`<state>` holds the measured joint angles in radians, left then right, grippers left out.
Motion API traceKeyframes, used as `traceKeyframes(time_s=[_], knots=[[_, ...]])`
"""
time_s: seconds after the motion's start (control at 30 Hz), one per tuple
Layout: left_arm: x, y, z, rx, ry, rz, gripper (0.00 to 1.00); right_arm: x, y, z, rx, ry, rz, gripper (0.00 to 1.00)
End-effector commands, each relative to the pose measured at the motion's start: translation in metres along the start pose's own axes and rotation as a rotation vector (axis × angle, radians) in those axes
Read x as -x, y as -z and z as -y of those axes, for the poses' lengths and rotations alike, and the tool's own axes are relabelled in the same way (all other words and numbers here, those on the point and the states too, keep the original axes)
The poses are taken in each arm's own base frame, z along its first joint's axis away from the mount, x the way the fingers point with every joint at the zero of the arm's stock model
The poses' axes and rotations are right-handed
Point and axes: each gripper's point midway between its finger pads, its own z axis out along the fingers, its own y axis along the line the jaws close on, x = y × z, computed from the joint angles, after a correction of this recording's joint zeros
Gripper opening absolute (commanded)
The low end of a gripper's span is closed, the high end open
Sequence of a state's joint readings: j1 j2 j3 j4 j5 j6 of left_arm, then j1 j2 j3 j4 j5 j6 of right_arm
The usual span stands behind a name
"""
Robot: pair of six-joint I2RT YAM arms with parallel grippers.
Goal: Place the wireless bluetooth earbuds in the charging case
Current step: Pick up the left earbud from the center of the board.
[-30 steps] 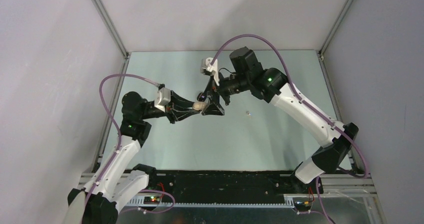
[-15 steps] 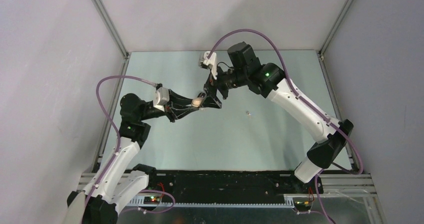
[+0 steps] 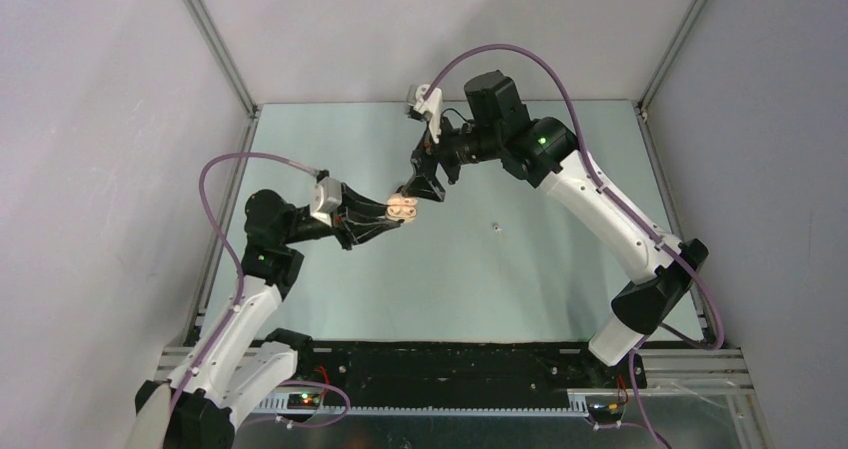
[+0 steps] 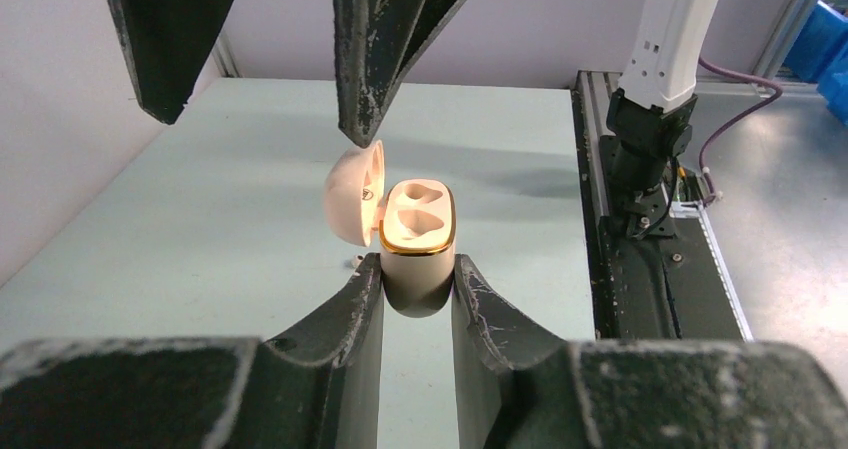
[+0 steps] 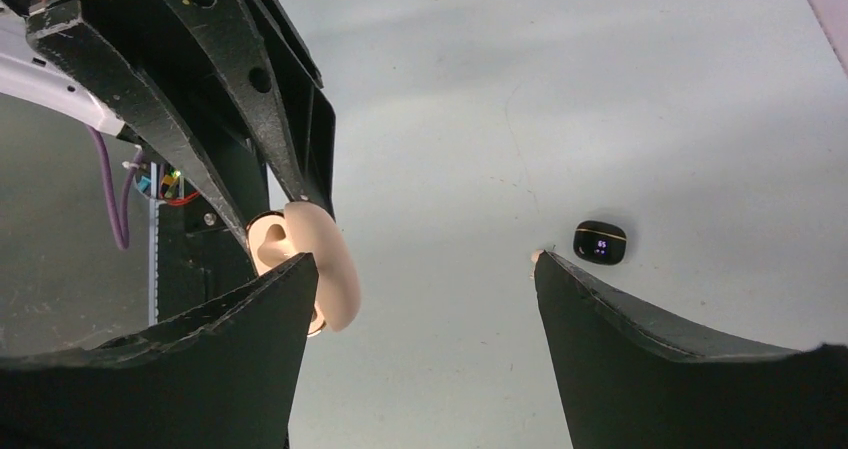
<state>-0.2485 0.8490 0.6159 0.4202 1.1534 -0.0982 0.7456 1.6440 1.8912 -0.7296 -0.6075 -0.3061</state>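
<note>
My left gripper [image 4: 417, 269] is shut on the body of a pale cream charging case [image 4: 417, 224] and holds it upright above the table. Its lid [image 4: 355, 194] is swung open to the left, and both gold-rimmed sockets look empty. In the top view the case [image 3: 402, 207] is mid-table. My right gripper [image 3: 424, 183] is open and empty just behind and above the case; its fingers [image 4: 390, 49] hang over the lid. In the right wrist view [image 5: 425, 259] the lid [image 5: 330, 274] lies beside the left finger. A tiny cream earbud [image 5: 535, 257] peeks past the right fingertip.
A small black case [image 5: 600, 240] with a lit display lies on the table near the cream bud. A tiny pale speck [image 3: 497, 227] lies on the table right of the grippers. Another small pale bit [image 4: 352, 262] lies under the held case. Frame rails edge the table.
The cream case's lid has swung open. My right gripper has drawn back and up from the case toward the far side. The left gripper has kept its hold, shifting slightly.
</note>
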Motion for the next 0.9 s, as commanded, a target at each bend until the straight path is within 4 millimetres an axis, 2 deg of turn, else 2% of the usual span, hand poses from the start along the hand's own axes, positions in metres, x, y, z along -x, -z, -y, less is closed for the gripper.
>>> traceKeyframes(time_s=[0.0,0.17,0.33,0.47,0.6,0.77,0.8,0.87], knots=[[0.011,-0.003,-0.007,0.038,0.045,0.037,0.0,0.032,0.019,-0.013,0.022,0.036,0.074,0.84],[0.022,-0.003,-0.019,0.08,0.166,0.098,0.0,0.048,0.047,-0.021,0.0,0.082,0.109,0.86],[0.033,0.009,-0.047,0.186,0.202,0.145,0.0,0.031,0.062,0.0,-0.093,0.064,0.071,0.86],[0.048,0.014,-0.056,0.218,0.189,0.168,0.0,0.001,0.073,0.031,-0.177,0.043,0.023,0.82],[0.053,0.016,-0.064,0.228,0.187,0.168,0.0,-0.031,0.077,0.059,-0.237,0.009,-0.033,0.74],[0.063,0.028,-0.088,0.317,0.217,0.2,0.0,-0.078,0.06,0.089,-0.312,0.025,-0.174,0.6],[0.066,0.029,-0.091,0.324,0.213,0.202,0.0,-0.091,0.051,0.093,-0.31,0.043,-0.217,0.59],[0.07,0.033,-0.098,0.347,0.209,0.203,0.0,-0.118,0.045,0.11,-0.362,0.048,-0.32,0.56]])
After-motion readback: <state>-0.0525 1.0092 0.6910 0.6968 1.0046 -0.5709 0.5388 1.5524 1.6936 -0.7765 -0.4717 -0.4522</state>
